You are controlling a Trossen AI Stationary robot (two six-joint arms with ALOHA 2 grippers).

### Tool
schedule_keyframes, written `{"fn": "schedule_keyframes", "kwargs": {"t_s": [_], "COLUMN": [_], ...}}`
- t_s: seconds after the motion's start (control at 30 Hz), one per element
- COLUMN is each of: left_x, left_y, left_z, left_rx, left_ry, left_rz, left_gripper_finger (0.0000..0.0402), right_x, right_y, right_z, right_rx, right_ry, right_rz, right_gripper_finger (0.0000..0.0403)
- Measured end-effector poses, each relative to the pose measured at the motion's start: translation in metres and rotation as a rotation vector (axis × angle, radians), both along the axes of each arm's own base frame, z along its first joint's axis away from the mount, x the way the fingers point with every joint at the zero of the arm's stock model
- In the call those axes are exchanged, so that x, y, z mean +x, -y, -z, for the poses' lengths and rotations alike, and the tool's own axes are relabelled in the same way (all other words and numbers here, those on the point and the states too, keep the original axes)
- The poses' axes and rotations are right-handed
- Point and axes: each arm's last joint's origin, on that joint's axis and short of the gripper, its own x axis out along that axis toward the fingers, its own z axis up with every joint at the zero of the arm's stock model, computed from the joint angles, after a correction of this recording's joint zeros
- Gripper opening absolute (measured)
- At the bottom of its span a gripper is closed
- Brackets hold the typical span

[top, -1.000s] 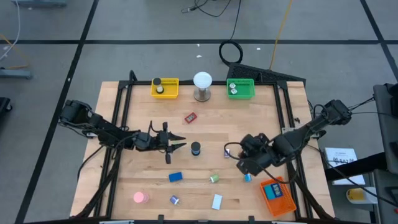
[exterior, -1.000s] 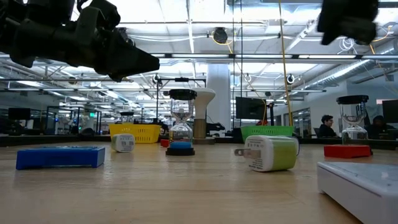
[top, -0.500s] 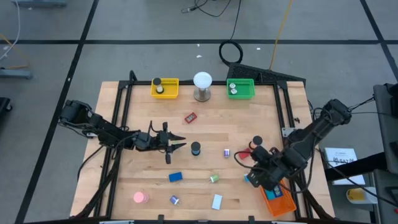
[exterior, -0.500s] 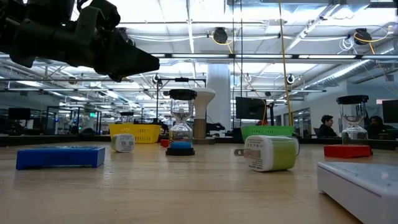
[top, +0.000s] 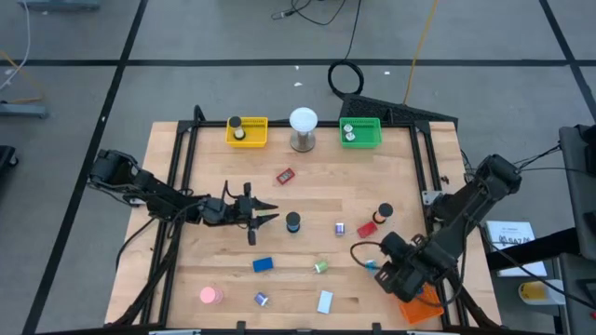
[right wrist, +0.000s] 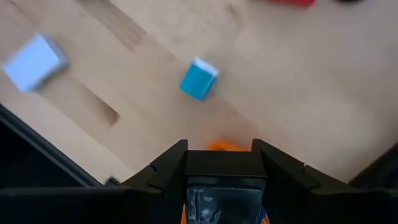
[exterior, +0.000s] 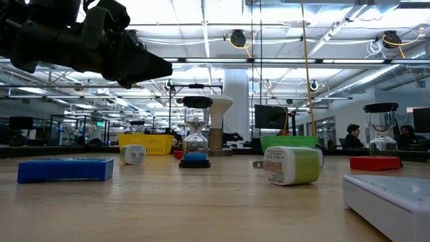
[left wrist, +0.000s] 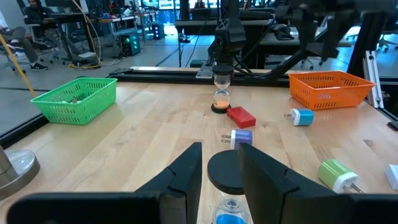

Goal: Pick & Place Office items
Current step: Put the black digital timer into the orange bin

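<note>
the small office items lie scattered over the wooden counter [top: 307, 200]: a red block [top: 284, 175] toward the far side, a black round cap [top: 292, 221] near the middle, a blue block [top: 263, 265], a green roll [top: 319, 267], a pink disc [top: 209, 296] and a white block [top: 324, 301] along the near edge. a light-blue plug-like piece [right wrist: 198, 79] lies flat on the wood just ahead of the right gripper [top: 399, 275], which hangs over the orange wire tray [top: 421, 305] at the near right corner; its fingers are partly closed, holding a dark object between them. the left gripper [top: 265, 218] hovers just beside the black cap, its fingers [left wrist: 183, 177] a little apart and empty. a yellow tray [top: 248, 131], a green tray [top: 361, 133] and a white ball on a metal stand [top: 303, 128] line the far edge.
</note>
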Motion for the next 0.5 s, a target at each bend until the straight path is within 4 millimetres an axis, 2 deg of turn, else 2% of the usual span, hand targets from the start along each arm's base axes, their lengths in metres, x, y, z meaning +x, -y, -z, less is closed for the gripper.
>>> {"fn": "schedule_keyframes", "kwargs": {"t_s": [0.2, 0.37, 0.5], "left_x": [0.000, 0.000, 0.000], "left_y": [0.000, 0.000, 0.000], "left_z": [0.000, 0.000, 0.000], "left_rx": [0.000, 0.000, 0.000], "left_ry": [0.000, 0.000, 0.000], "left_rz": [0.000, 0.000, 0.000], "left_gripper_finger": [0.0106, 0.0106, 0.0106], "right_x": [-0.005, -0.019, -0.033], "right_y": [-0.015, -0.028, -0.033], "right_z": [0.013, 0.019, 0.032], "right_rx": [0.032, 0.025, 0.007], "right_ry": [-0.107, -0.142, -0.158], "right_rz": [0.043, 0.110, 0.161], "right_gripper_finger": [0.0153, 0.0149, 0.0153]}}
